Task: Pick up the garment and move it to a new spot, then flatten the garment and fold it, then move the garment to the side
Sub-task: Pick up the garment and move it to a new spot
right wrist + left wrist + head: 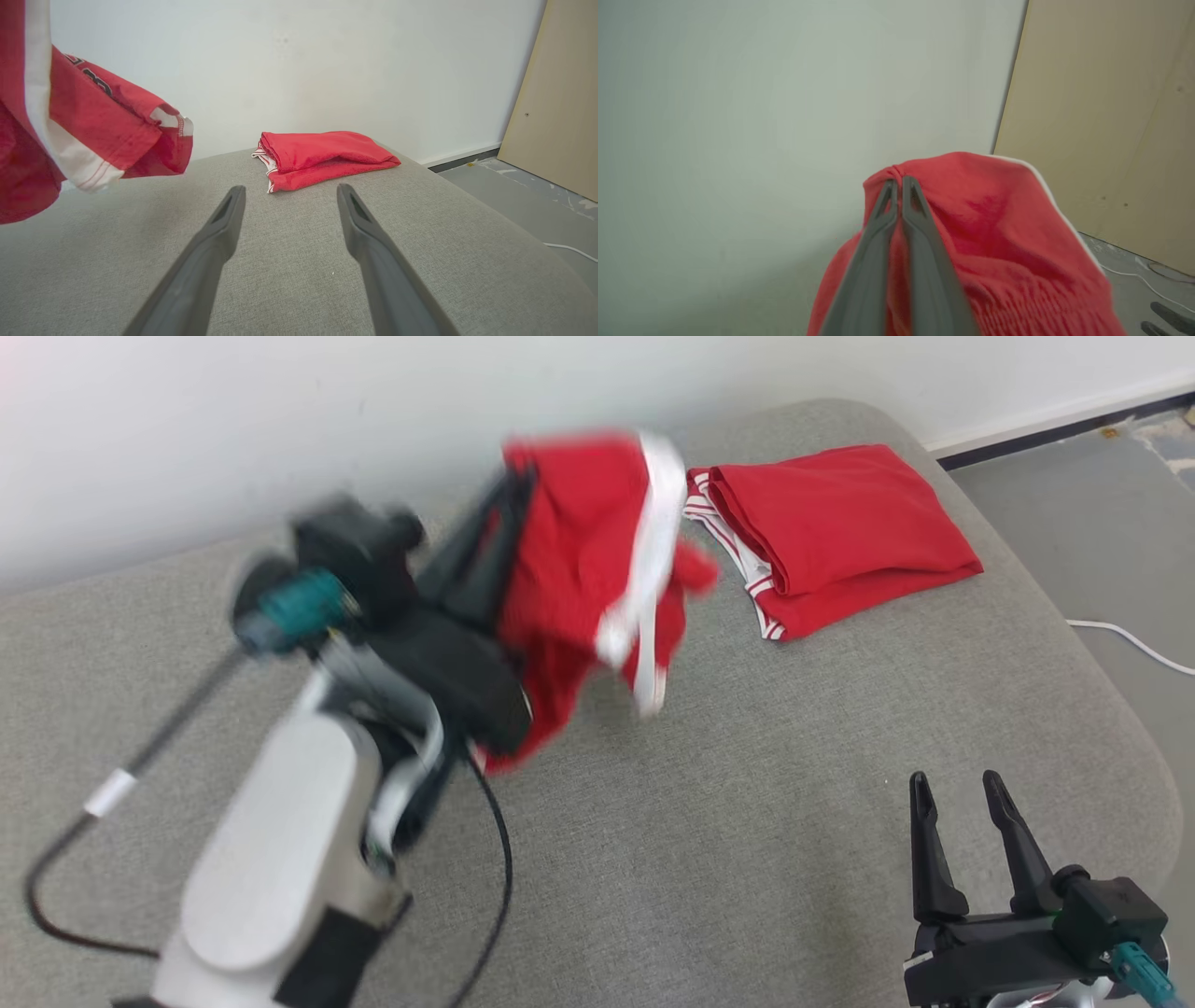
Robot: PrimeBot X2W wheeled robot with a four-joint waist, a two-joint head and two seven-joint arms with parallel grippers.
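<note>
We see the left jaws pressed together on a pinch of the garment (579, 569), a red piece with a white stripe, which hangs from them clear of the grey cushion (747, 821). In the head view the left arm (280, 859) and its load are blurred. The garment hangs over the far middle of the cushion, with the white stripe running down its right side. In the left wrist view the 2 dark fingers (924, 242) meet at their tips. The garment (994, 224) bunches around them and drapes to the right, with a white edge along its outer rim.

The right jaws stand wide apart and hold nothing. They sit low over the near right of the cushion, their fingers (929, 859) pointing toward its far edge. In the right wrist view the garment (93, 121) hangs at the upper left, above the cushion (289, 280) and left of these fingers (219, 242).

A folded red cloth (840, 532) lies flat at the far right corner of the cushion, close to the wall (280, 429) and apart from the hanging garment. White-striped edges show along its left side (322, 154).

To the right of the cushion, a white cable (1130, 639) trails across the floor (1074, 495), and a beige board (560, 93) leans against the wall
</note>
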